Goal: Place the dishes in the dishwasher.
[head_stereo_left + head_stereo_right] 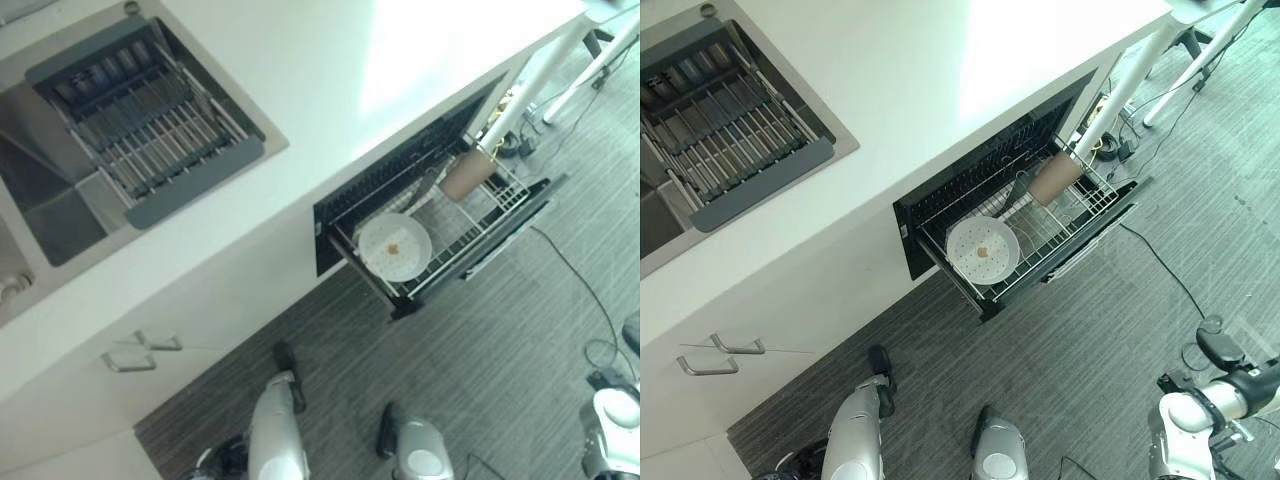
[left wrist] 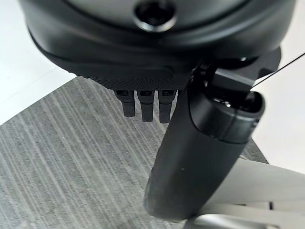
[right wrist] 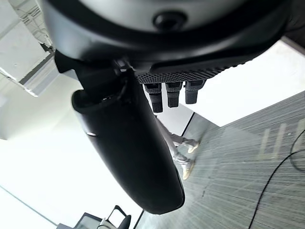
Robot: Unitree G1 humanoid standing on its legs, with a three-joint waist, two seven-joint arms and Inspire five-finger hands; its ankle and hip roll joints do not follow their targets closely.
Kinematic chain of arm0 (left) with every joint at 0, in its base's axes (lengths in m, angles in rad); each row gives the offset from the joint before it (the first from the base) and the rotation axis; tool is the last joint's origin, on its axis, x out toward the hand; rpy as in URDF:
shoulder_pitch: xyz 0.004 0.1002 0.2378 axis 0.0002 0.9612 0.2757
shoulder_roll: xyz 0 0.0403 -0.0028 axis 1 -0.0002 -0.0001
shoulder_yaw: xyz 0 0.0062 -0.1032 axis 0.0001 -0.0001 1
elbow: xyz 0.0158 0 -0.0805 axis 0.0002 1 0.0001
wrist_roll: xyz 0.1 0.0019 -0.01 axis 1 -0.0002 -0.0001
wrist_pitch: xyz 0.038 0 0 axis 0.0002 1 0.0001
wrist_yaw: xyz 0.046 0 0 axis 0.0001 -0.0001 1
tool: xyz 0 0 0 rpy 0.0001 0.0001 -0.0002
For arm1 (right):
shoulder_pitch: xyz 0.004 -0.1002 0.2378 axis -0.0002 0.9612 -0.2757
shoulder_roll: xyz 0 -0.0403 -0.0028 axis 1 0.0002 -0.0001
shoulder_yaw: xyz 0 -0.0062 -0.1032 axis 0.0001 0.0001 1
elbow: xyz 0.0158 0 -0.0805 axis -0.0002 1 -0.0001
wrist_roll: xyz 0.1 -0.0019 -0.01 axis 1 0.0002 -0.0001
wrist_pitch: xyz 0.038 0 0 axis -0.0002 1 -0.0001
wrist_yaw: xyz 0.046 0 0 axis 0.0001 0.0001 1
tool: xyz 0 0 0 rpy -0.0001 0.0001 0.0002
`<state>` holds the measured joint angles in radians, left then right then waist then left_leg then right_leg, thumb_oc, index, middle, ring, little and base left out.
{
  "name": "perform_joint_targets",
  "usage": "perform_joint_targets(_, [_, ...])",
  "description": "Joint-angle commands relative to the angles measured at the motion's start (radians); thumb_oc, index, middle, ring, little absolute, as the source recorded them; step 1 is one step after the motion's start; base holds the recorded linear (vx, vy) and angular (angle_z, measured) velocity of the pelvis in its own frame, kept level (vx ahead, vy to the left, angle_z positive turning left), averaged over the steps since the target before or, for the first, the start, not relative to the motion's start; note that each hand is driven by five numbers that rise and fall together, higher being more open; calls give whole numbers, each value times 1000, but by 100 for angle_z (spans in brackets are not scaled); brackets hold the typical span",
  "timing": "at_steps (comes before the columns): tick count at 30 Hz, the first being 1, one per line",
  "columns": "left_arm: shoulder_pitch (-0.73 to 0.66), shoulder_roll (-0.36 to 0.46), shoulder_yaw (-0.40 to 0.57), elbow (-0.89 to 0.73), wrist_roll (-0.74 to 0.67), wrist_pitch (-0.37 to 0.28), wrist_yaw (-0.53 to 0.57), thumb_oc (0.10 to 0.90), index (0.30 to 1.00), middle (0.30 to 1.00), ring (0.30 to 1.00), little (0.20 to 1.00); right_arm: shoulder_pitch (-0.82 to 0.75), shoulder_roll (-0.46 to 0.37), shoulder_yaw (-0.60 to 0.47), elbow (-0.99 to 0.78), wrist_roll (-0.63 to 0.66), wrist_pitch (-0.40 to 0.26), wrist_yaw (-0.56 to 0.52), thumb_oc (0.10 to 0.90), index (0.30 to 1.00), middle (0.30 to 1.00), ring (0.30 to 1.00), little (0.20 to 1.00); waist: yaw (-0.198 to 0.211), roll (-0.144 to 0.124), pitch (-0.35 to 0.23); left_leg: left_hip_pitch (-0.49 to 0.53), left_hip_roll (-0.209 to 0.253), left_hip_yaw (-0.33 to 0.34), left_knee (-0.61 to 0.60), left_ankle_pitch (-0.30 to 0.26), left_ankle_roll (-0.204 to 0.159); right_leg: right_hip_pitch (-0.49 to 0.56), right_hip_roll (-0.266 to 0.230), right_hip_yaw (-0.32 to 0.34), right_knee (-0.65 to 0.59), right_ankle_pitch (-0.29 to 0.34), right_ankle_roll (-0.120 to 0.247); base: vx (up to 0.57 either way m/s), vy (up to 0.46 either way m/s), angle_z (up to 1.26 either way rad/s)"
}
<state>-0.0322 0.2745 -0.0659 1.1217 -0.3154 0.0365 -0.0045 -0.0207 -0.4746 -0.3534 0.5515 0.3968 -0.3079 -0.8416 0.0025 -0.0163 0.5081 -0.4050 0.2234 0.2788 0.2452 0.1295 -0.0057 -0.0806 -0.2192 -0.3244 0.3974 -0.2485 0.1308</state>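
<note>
Counter: a white counter [image 1: 330, 70] runs across the far side of the scene, bare along its middle.
Sink: a steel sink [image 1: 60, 215] is sunk into the counter at the far left, with a dark drying rack [image 1: 150, 120] laid across its right part.
Cupboard: white cupboard fronts below the sink carry two metal handles [image 1: 140, 352].
Floor: grey striped floor [image 1: 1090, 340] covers the near side; white table legs [image 1: 1200, 50] stand at the far right with cables near them.
Dishwasher: the dishwasher [image 1: 1020, 215] sits under the counter right of centre, its wire rack [image 1: 470, 230] pulled out over the floor.
Plate: a white plate [image 1: 394, 247] with a small brown spot at its middle lies in the left part of the pulled-out rack.
Cup: a brown cup [image 1: 467, 174] lies tilted in the far right part of the rack, right of the plate and apart from it.
Left hand: the left hand [image 2: 143, 102] hangs over the striped floor, fingers relaxed and pointing down, thumb apart from them, holding nothing.
Right hand: the right hand [image 3: 174, 93] is low at the near right, fingers loose and thumb clear of them, with nothing between them.
Dishes and hands: both dishes are in the rack, well apart from either hand.
Person: a person's legs and shoes [image 3: 183, 157] stand on the floor beyond the right hand.
</note>
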Motion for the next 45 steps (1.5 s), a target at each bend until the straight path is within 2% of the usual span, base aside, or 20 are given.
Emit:
perform_joint_targets(1, [-38,-18,-58,-26,-90,-23,15,800,900,900,900,900,-83,-98,-34,-37,70,-51,49,800,900,900,900,900,21,29,12,102,-4,-29,55,-199,-32,-73,26,-18,132,-40,-52,-69,82,1])
perform_joint_targets(3, [-54,-14,-84,-38,-103,-26,11,800,900,900,900,900,-120,-109,11,53,66,-50,104,800,900,900,900,900,35,39,12,75,-12,-35,55,-190,-30,-104,21,-20,148,-41,-55,-61,47,-1])
perform_joint_targets(5, [-65,-13,-117,-69,-175,-29,-77,800,900,900,900,900,-190,-128,99,128,69,-59,181,800,900,900,900,900,66,53,12,27,-28,-49,55,-178,-25,-146,18,-26,165,-40,-58,-79,32,-1])
perform_joint_targets(7, [-65,-23,-132,-108,-206,-54,-65,800,900,900,900,900,-267,-131,178,172,85,-63,266,800,900,900,900,900,98,71,12,-15,-38,-53,55,-167,-22,-186,9,-38,181,-41,-57,-71,63,6])
perform_joint_targets(8, [-66,-22,-132,-110,-204,-56,-65,800,900,900,900,900,-273,-133,184,177,80,-65,266,800,900,900,900,900,100,72,12,-18,-39,-53,55,-167,-21,-190,8,-39,183,-40,-57,-88,52,19])
perform_joint_targets(9, [-78,-13,-144,-129,-188,-73,-50,800,900,900,900,900,-334,-147,245,191,25,-64,272,800,900,900,900,900,125,80,12,-53,-45,-55,55,-161,-16,-221,-1,-53,194,-38,-51,-71,20,15])
perform_joint_targets(11, [-80,-7,-147,-140,-190,-76,-42,800,900,900,900,900,-376,-162,280,184,-11,-54,283,800,900,900,900,900,141,82,12,-76,-51,-57,55,-158,-15,-241,-4,-59,202,-38,-48,-63,24,12])
perform_joint_targets(17, [-95,18,-148,-126,-167,-50,-48,800,900,900,900,900,-534,-228,393,184,-108,-12,311,800,900,900,900,900,176,86,12,-134,-59,-62,55,-150,-15,-293,-8,-73,221,-38,-42,-41,40,10])
perform_joint_targets(24, [-98,47,-147,-115,-177,-35,-61,800,900,900,900,900,-694,-307,490,156,-145,4,360,800,900,900,900,900,219,66,12,-174,-68,-83,55,-153,-5,-316,-17,-103,223,-12,-31,-38,21,4])
perform_joint_targets(31, [-98,58,-153,-110,-170,-38,-72,800,900,900,900,900,-813,-344,548,127,-177,32,375,800,900,900,900,900,242,62,12,-184,-82,-84,55,-159,1,-315,-28,-123,229,13,-26,2,18,8])
perform_joint_targets(37, [-83,71,-166,-114,-165,-71,-94,800,900,900,900,900,-1001,-360,667,150,-241,59,377,800,900,900,900,900,289,80,12,-210,-101,-99,55,-152,8,-329,-54,-154,277,27,-27,80,19,17])
perform_joint_targets(39, [-60,78,-183,-152,-170,-102,-99,800,900,900,900,900,-1131,-375,727,130,-274,88,358,800,900,900,900,900,317,93,12,-238,-110,-112,55,-142,6,-332,-54,-172,289,7,-33,155,-10,23])
perform_joint_targets(41, [-56,79,-189,-161,-172,-106,-98,800,900,900,900,900,-1153,-375,738,120,-286,96,354,800,900,900,900,900,322,95,12,-245,-111,-115,55,-139,5,-333,-54,-175,291,2,-35,74,-15,9])
perform_joint_targets(45, [-29,89,-201,-201,-179,-129,-115,800,900,900,900,900,-1255,-371,804,79,-311,147,347,800,900,900,900,900,358,102,12,-276,-128,-150,55,-119,6,-328,-52,-188,303,-15,-45,77,-43,11])
